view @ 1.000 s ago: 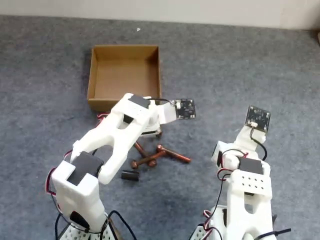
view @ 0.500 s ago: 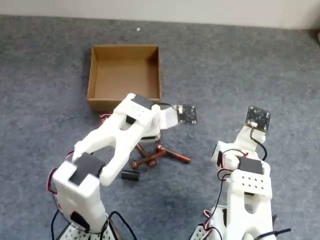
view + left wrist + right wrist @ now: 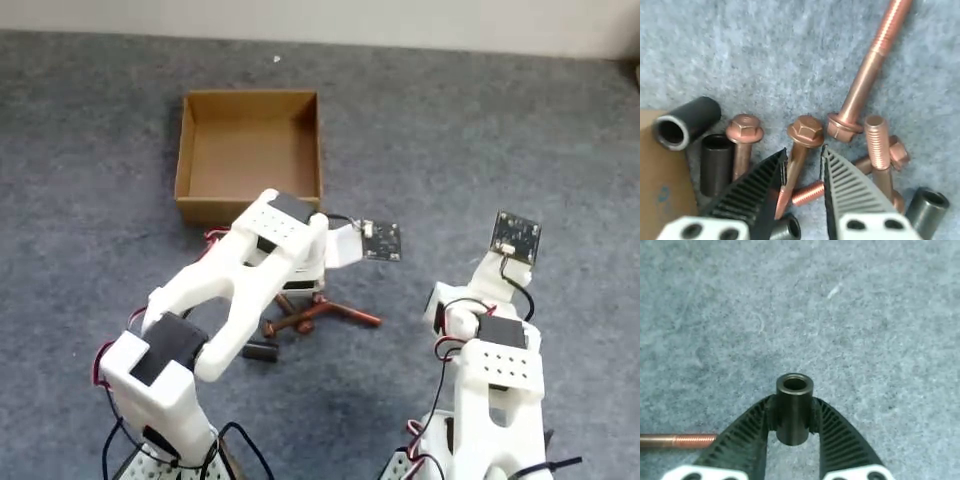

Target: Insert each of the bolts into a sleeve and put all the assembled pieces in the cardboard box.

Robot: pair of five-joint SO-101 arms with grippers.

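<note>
In the left wrist view my left gripper (image 3: 803,151) is open, its fingers straddling the shank of a copper bolt (image 3: 805,132) without closing on it. Around it lie more bolts: a long one (image 3: 867,75), a flanged one (image 3: 744,131) and a short threaded one (image 3: 877,145). Black sleeves (image 3: 687,122) (image 3: 716,162) (image 3: 927,205) lie beside them. My right gripper (image 3: 794,407) is shut on an upright black sleeve (image 3: 794,390), held above the carpet. From above, the left arm (image 3: 270,260) covers the bolt pile (image 3: 335,312), just in front of the cardboard box (image 3: 181,160).
Grey carpet lies all around. A lone black sleeve (image 3: 260,350) lies near the left arm's base side of the pile. A copper bolt's threaded end (image 3: 677,440) shows near my right gripper. The box's brown wall (image 3: 655,175) sits close to the left gripper.
The left arm has shifted slightly away from the box, staying low over the bolt pile. The right arm has kept still with its sleeve.
</note>
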